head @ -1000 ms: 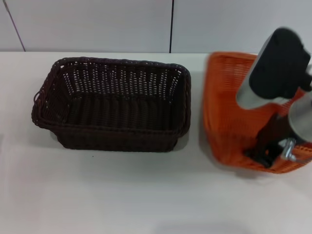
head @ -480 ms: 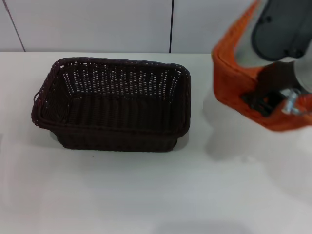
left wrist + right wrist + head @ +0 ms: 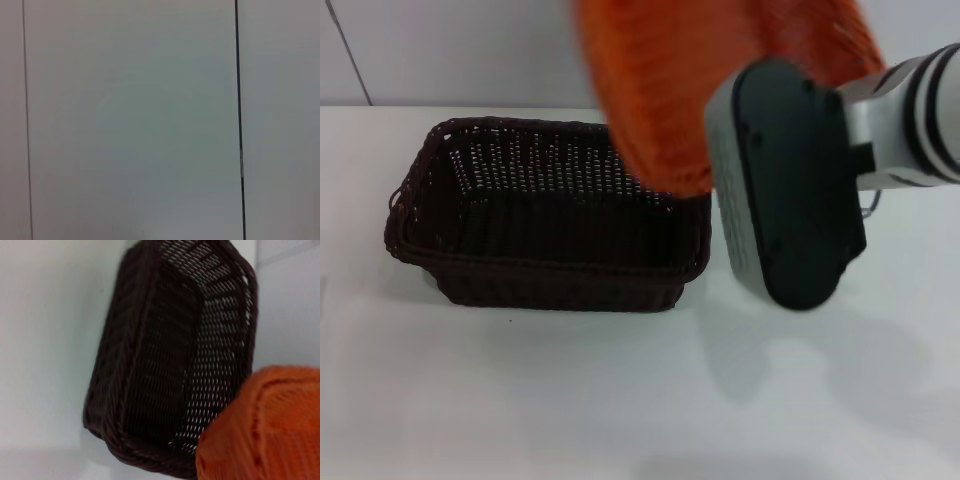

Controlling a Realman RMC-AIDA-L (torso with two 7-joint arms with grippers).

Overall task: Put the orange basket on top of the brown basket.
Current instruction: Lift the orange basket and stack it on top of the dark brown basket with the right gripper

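Observation:
The orange basket hangs in the air, tilted, above the back right part of the brown basket. My right arm's wrist reaches in from the right and carries it; the wrist hides the gripper's fingers, which hold the basket on its right side. The brown basket stands upright and empty on the white table. The right wrist view shows the brown basket below and a corner of the orange basket close to the camera. My left gripper is out of view; its wrist view shows only a wall.
A white panelled wall with a dark seam runs behind the table. Bare table surface lies in front of and to the right of the brown basket.
The right arm has lifted the orange basket off the table at the right and swung it up and to the left, over the brown basket's right end.

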